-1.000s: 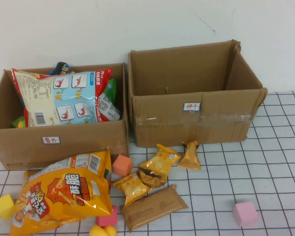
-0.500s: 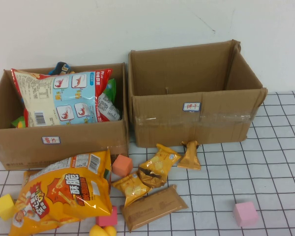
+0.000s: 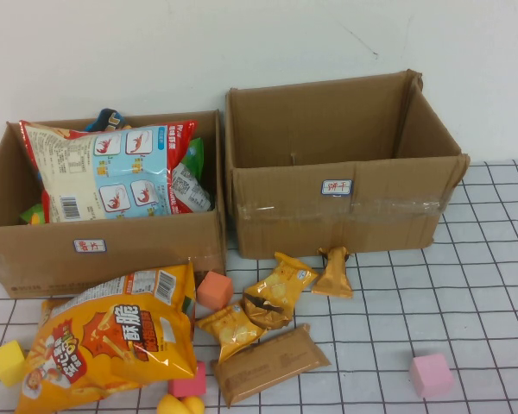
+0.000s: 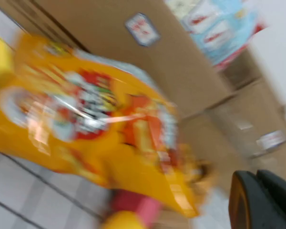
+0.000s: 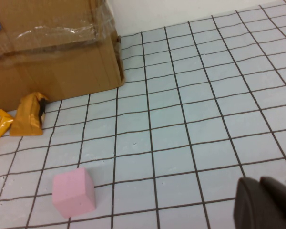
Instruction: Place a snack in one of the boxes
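Note:
A big orange chip bag (image 3: 112, 336) lies in front of the left box (image 3: 104, 250), which holds a blue-and-white snack bag (image 3: 121, 172) and other packs. The right box (image 3: 345, 207) looks empty. Small yellow snack packs (image 3: 281, 289) and a flat brown pack (image 3: 268, 362) lie in front of the right box. Neither arm shows in the high view. In the left wrist view my left gripper (image 4: 260, 200) is shut and empty, close beside the orange bag (image 4: 86, 109). My right gripper (image 5: 262, 202) is shut and empty over bare grid table, apart from a pink cube and small yellow packs (image 5: 29, 114).
Foam cubes lie about: pink (image 3: 432, 373) at the front right, salmon (image 3: 214, 290) by the left box, yellow (image 3: 7, 360) at the far left, another pink one (image 3: 190, 384) under the orange bag. A white wall stands behind both boxes.

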Action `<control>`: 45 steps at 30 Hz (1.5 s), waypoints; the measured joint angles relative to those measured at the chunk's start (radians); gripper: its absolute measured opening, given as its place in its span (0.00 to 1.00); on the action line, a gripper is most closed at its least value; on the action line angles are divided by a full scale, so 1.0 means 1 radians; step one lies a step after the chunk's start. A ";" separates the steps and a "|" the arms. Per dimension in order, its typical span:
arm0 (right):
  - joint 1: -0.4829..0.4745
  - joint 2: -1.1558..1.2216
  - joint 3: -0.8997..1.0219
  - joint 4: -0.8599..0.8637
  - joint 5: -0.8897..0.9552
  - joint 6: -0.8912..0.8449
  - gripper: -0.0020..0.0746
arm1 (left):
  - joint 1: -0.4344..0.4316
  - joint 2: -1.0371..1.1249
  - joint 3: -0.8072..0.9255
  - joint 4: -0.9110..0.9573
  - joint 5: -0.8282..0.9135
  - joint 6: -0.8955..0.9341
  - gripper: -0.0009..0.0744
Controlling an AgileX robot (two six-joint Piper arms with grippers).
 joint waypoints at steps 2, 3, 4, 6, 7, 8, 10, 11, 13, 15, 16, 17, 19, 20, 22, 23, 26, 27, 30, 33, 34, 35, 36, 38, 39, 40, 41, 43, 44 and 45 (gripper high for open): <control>0.000 0.000 0.000 0.001 0.000 0.000 0.02 | 0.000 0.000 0.000 -0.101 -0.010 -0.007 0.01; 0.000 0.000 0.000 0.001 0.000 0.000 0.02 | 0.000 0.000 0.000 -0.128 -0.020 -0.008 0.01; 0.000 0.000 0.000 0.001 0.000 0.000 0.02 | 0.000 0.000 0.000 -0.143 -0.036 -0.011 0.01; 0.000 0.000 0.000 0.001 0.000 0.000 0.02 | 0.000 0.000 0.000 -0.170 -0.081 -0.013 0.01; 0.000 0.000 0.000 0.002 0.000 0.000 0.02 | 0.000 0.000 0.000 -0.174 -0.095 -0.010 0.01; 0.000 0.000 0.000 0.005 0.000 0.000 0.02 | 0.000 0.000 0.000 -0.178 -0.105 0.007 0.01; 0.000 0.000 0.000 0.007 0.000 0.000 0.02 | 0.000 0.000 0.000 -0.182 -0.110 0.067 0.01; 0.000 0.000 0.000 0.009 0.000 0.000 0.02 | 0.000 0.000 -0.002 -0.182 -0.110 0.112 0.01; 0.000 0.000 0.000 0.009 0.000 0.000 0.02 | 0.000 0.000 -0.031 -0.167 -0.084 0.185 0.01; 0.000 0.000 0.000 0.009 0.000 0.000 0.02 | 0.000 0.030 -0.091 -0.110 -0.040 0.227 0.01; 0.000 0.000 0.000 0.009 0.000 0.000 0.02 | 0.000 0.063 -0.120 -0.067 -0.012 0.236 0.01; 0.000 0.000 0.000 0.009 0.000 0.000 0.02 | 0.000 0.106 -0.158 -0.016 0.025 0.243 0.01; 0.000 0.000 0.000 0.009 0.000 0.000 0.02 | 0.000 0.213 -0.239 0.100 0.103 0.248 0.01; 0.000 0.000 0.000 0.009 0.000 0.000 0.02 | 0.000 0.261 -0.280 0.147 0.134 0.250 0.01; 0.000 0.000 0.000 0.009 0.000 0.000 0.02 | 0.000 0.382 -0.368 0.252 0.206 0.289 0.01; 0.000 0.000 0.000 0.009 0.000 0.000 0.02 | 0.000 0.431 -0.404 0.283 0.234 0.319 0.01; 0.000 0.000 0.000 0.010 0.000 0.000 0.02 | 0.000 0.598 -0.531 0.331 0.329 0.486 0.07; 0.000 0.000 0.000 0.010 0.000 0.000 0.02 | 0.000 0.655 -0.572 0.323 0.357 0.561 0.11; 0.000 0.000 0.000 0.010 0.000 0.000 0.02 | -0.020 0.800 -0.653 0.225 0.393 0.822 0.25; 0.000 0.000 0.000 0.010 0.000 0.000 0.02 | -0.077 0.909 -0.676 0.105 0.394 1.098 0.37; 0.000 0.000 0.000 0.010 0.000 0.000 0.02 | -0.103 0.945 -0.676 0.084 0.389 1.175 0.39; 0.000 0.000 0.000 0.010 0.000 0.000 0.02 | -0.126 0.972 -0.676 0.082 0.386 1.224 0.41; 0.000 0.000 0.000 0.010 0.000 0.000 0.02 | -0.154 1.005 -0.676 0.089 0.376 1.268 0.42; 0.000 0.000 0.000 0.010 0.000 0.000 0.02 | -0.205 1.060 -0.676 0.135 0.354 1.314 0.43; 0.000 0.000 0.000 0.010 0.000 0.000 0.02 | -0.227 1.075 -0.676 0.155 0.350 1.318 0.43; 0.000 0.000 0.000 0.010 0.000 0.000 0.02 | -0.259 1.101 -0.676 0.198 0.336 1.322 0.44; 0.000 0.000 0.000 0.010 0.000 0.000 0.02 | -0.284 1.119 -0.676 0.232 0.329 1.322 0.45; 0.000 0.000 0.000 0.010 0.000 0.000 0.02 | -0.333 1.152 -0.678 0.294 0.314 1.318 0.51; 0.000 0.000 0.000 0.010 0.000 0.000 0.02 | -0.347 1.164 -0.677 0.319 0.305 1.316 0.54; 0.000 0.000 0.000 0.010 0.000 0.000 0.02 | -0.372 1.179 -0.677 0.350 0.293 1.306 0.58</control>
